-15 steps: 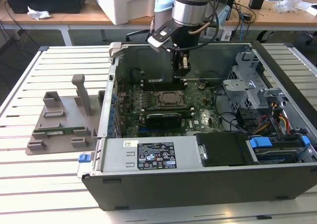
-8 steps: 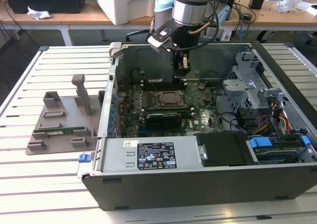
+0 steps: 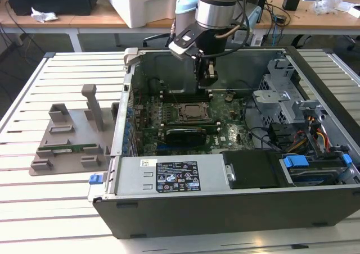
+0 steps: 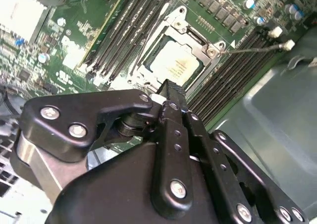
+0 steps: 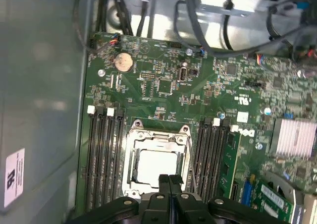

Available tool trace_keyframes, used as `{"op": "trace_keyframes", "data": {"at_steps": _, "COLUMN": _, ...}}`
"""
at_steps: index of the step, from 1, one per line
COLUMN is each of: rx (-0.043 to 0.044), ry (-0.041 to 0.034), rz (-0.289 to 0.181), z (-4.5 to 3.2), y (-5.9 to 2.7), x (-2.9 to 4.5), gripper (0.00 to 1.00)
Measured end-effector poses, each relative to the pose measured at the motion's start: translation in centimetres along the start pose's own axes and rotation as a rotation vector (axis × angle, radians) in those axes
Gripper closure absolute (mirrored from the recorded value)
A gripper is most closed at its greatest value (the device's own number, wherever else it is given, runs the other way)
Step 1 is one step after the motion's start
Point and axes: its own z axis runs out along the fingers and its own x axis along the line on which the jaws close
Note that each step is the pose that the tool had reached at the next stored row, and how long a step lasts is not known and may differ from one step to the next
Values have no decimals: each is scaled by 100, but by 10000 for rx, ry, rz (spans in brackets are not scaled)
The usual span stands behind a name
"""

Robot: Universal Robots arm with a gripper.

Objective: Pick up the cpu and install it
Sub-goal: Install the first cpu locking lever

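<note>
Here: claw [image 5: 169,180] pressed together, pinching nothing, poised just above the near edge of the socket [image 5: 157,159]. Directly below and slightly beyond the fingertips [image 4: 172,91]: cpu [image 5: 157,166], flat in the socket, silver top up. Farther out, memory slots [image 5: 103,154] flanking both sides; beyond, computer case [image 3: 236,209] on the slatted bench [image 3: 34,209].
</note>
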Motion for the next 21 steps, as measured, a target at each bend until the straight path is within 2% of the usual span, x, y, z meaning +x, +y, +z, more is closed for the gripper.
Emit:
{"op": "trace_keyframes", "data": {"at_steps": 4, "rx": -81, "ry": -124, "rz": -1453, "z": 0, "y": 0, "x": 0, "gripper": 89}}
{"op": "trace_keyframes", "data": {"at_steps": 6, "rx": -103, "ry": -157, "rz": -1844, "z": 0, "y": 0, "x": 0, "gripper": 89}}
{"op": "trace_keyframes", "data": {"at_steps": 9, "rx": -148, "ry": -229, "rz": -2684, "z": 0, "y": 0, "x": 0, "gripper": 89}}
{"op": "trace_keyframes", "data": {"at_steps": 12, "rx": -181, "ry": -279, "rz": -3269, "z": 0, "y": 0, "x": 0, "gripper": 89}}
{"op": "trace_keyframes", "data": {"at_steps": 16, "rx": -255, "ry": -396, "rz": -4623, "z": 0, "y": 0, "x": 0, "gripper": 89}}
{"op": "trace_keyframes", "data": {"at_steps": 21, "rx": -314, "ry": -481, "rz": -5666, "z": 1, "y": 0, "x": 0, "gripper": 89}}
